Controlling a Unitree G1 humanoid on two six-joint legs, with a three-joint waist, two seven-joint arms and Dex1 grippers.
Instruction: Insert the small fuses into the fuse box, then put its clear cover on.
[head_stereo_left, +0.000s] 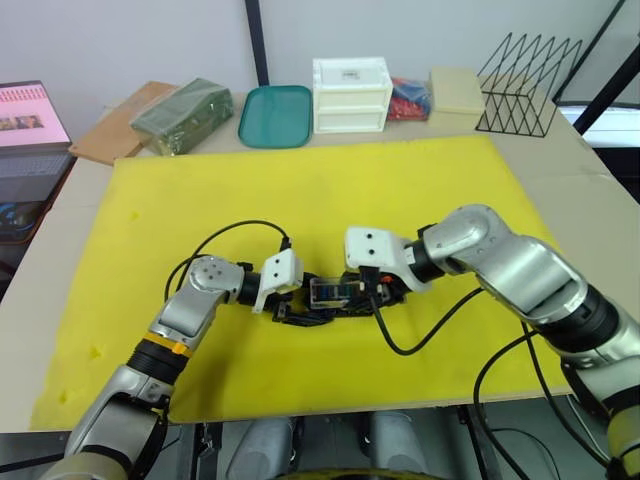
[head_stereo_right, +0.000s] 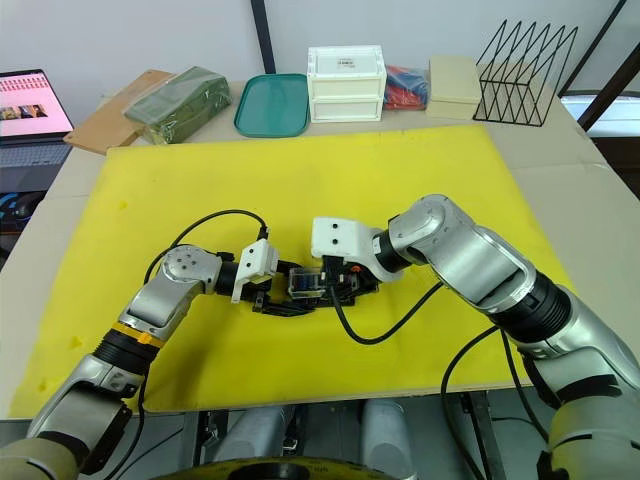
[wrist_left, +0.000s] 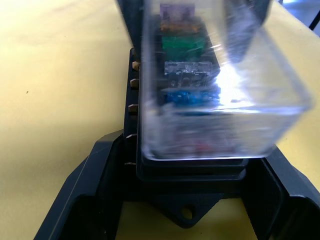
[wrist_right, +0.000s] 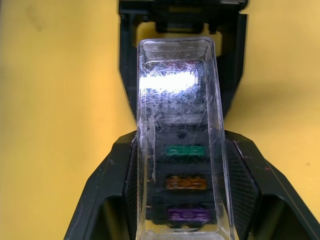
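Hovering tilted over the fuses (wrist_right: 186, 150), the light, stiff, slick cover (wrist_left: 220, 105) wants edge grips while both grippers' fingers bracket the box (wrist_left: 187, 200), clamping uncertain.

The fuse box (head_stereo_left: 330, 300) is black on the yellow mat (head_stereo_left: 330, 190); under the colourless, scratched clear cover (wrist_right: 177, 145) sit green (wrist_right: 185, 150), amber (wrist_right: 186, 182) and purple (wrist_right: 187, 214) fuses; beyond the mat, a teal tray (head_stereo_left: 276, 116) and a white drawer unit (head_stereo_left: 351, 95).
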